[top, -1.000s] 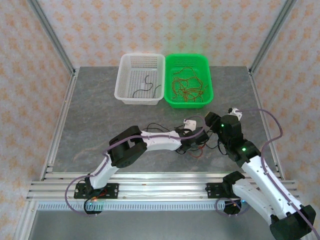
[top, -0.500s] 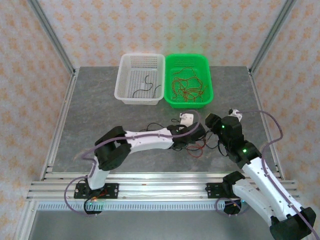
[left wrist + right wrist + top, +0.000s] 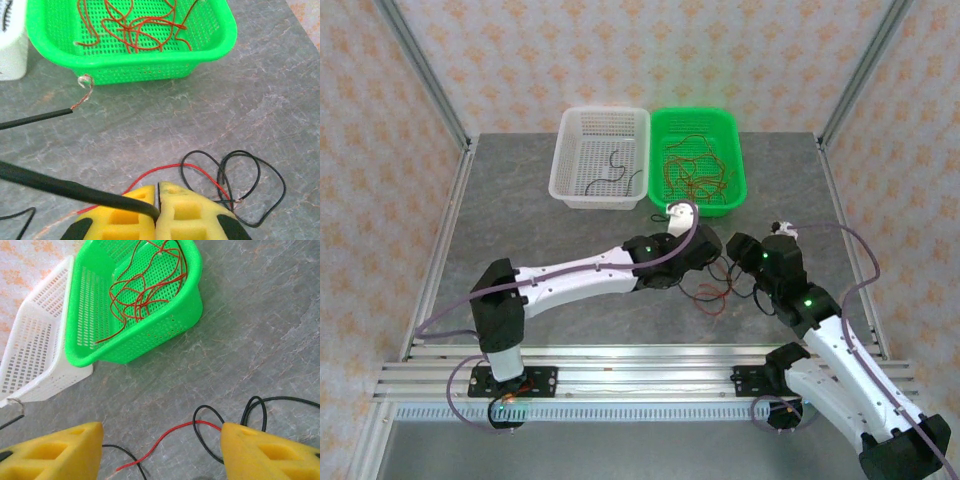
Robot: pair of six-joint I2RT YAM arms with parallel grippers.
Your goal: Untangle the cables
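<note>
Left pincer (image 3: 157, 192), clamping black cable (image 3: 60, 185), neared basket (image 3: 150, 70) of red cables (image 3: 135, 30); right pincer (image 3: 162, 440) gapes.

- Far edge: green basket (image 3: 696, 118) and white basket (image 3: 598, 200) touch side by side, barring passage.
- Centre-right: loose cables (image 3: 708, 296) litter the table (image 3: 520, 220) between the arms.
- Left arm (image 3: 580, 275) spans the middle.
- Table's left side and far-right corner: open.

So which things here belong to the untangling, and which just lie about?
Job: loose red and black cables; red cables in green basket; black cables in white basket; left gripper, shut on a black cable.
Lying about: purple arm leads; frame rails.
</note>
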